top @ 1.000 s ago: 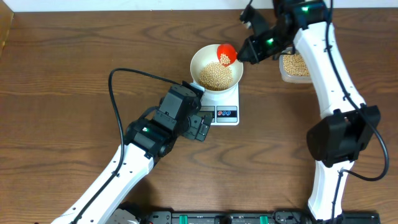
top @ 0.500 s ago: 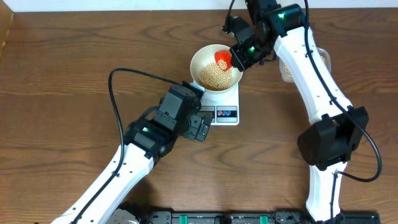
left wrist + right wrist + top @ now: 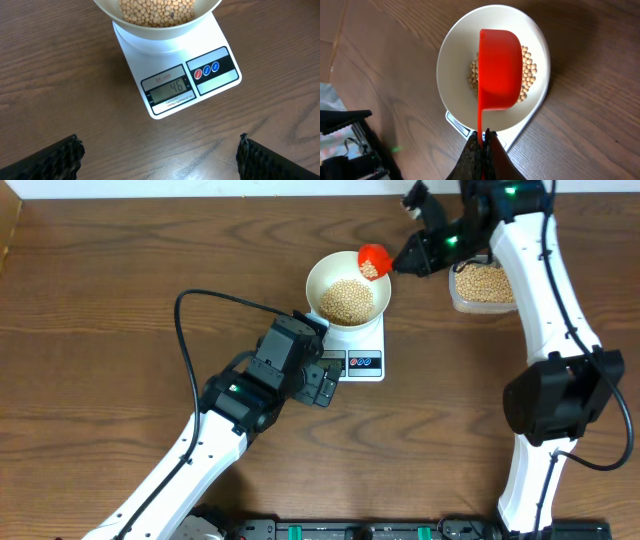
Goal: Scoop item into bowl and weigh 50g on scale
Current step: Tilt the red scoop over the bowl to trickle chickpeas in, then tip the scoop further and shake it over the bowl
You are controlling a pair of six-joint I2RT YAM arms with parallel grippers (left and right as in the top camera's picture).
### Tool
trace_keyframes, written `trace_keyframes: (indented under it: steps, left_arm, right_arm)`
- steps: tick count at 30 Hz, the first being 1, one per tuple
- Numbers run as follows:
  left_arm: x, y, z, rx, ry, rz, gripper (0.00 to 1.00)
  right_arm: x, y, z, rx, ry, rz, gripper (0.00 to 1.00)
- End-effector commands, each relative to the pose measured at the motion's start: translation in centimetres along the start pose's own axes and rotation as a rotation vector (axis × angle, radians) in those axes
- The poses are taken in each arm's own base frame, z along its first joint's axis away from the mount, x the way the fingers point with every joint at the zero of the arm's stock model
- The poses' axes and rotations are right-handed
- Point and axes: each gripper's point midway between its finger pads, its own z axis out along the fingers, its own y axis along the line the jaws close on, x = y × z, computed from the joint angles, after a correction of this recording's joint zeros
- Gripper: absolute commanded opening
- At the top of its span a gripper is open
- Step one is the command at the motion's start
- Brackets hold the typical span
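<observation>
The white bowl (image 3: 318, 272) stands on the small white scale (image 3: 365, 352) and holds a heap of tan beans (image 3: 349, 300). The scale's display (image 3: 168, 90) reads 46. My right gripper (image 3: 404, 262) is shut on the thin handle of a red scoop (image 3: 374, 261). The scoop hangs over the bowl's back right rim with a few beans in it. In the right wrist view the scoop (image 3: 500, 67) covers much of the bowl (image 3: 451, 57), and the right gripper (image 3: 483, 136) pinches the handle. My left gripper (image 3: 322, 383) stands open and empty in front of the scale, its fingers (image 3: 55, 160) wide apart.
A clear plastic tub (image 3: 484, 284) of more beans sits at the back right, under the right arm. A black cable (image 3: 180, 330) loops over the table left of the left arm. Black equipment lines the front edge.
The red scoop has moved right over the bowl, to above its back right rim. The right arm swung right with it. The left arm has not moved.
</observation>
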Motion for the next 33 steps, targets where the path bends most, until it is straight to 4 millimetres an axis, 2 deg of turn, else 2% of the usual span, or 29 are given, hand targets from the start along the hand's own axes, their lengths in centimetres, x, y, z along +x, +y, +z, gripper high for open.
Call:
trace_keyframes:
  steps: [1,9,24,33]
  left_arm:
    - [0.3,0.4,0.1,-0.017,0.006,-0.006,1.00]
    - [0.3,0.4,0.1,-0.017,0.006,-0.006,1.00]
    - [0.3,0.4,0.1,-0.017,0.005,-0.006,1.00]
    - [0.3,0.4,0.1,-0.017,0.006,-0.007,1.00]
  right_arm:
    - [-0.7,1.2,-0.9,-0.056,-0.034,-0.012,0.01]
    - [-0.6,1.8,-0.2,-0.045,-0.017,-0.051,0.01]
    - [0.9,2.1,3.3,0.266,0.126,-0.175,0.01]
    - [0.8,2.2,3.4,0.261,0.122,-0.170,0.01]
